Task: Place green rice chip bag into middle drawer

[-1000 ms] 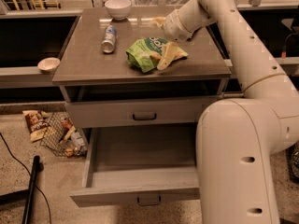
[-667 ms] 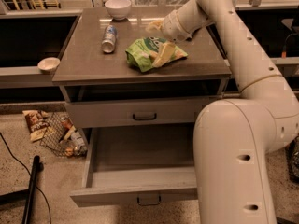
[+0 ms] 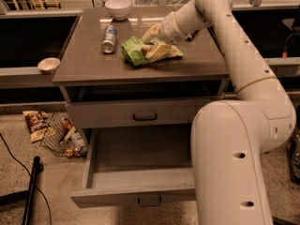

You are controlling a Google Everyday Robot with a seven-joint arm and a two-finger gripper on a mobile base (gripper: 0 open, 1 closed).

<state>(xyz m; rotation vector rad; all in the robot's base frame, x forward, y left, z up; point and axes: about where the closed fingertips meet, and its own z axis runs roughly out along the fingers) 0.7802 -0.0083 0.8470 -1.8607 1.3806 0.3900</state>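
The green rice chip bag [image 3: 135, 50] lies on the grey cabinet top [image 3: 93, 64], right of its centre. My gripper [image 3: 155, 42] is down at the bag's right half. Its pale fingers [image 3: 160, 51] are spread, one above the bag's far edge and one across the bag. The bag rests on the top. The middle drawer [image 3: 117, 179] is pulled out and has nothing in it, with its dark loop handle [image 3: 149, 201] at the front. My arm hides its right end. The top drawer [image 3: 145, 114] above it is closed.
A white bowl [image 3: 118, 7] stands at the back of the top and a can [image 3: 109, 38] lies left of the bag. A small white bowl [image 3: 48, 64] sits on the left ledge. Litter and a wire basket [image 3: 61, 135] and a black pole [image 3: 32, 186] are on the floor at left.
My gripper has moved left from the bag's right edge onto the bag. The bag has shifted a little left and the drawers have not moved.
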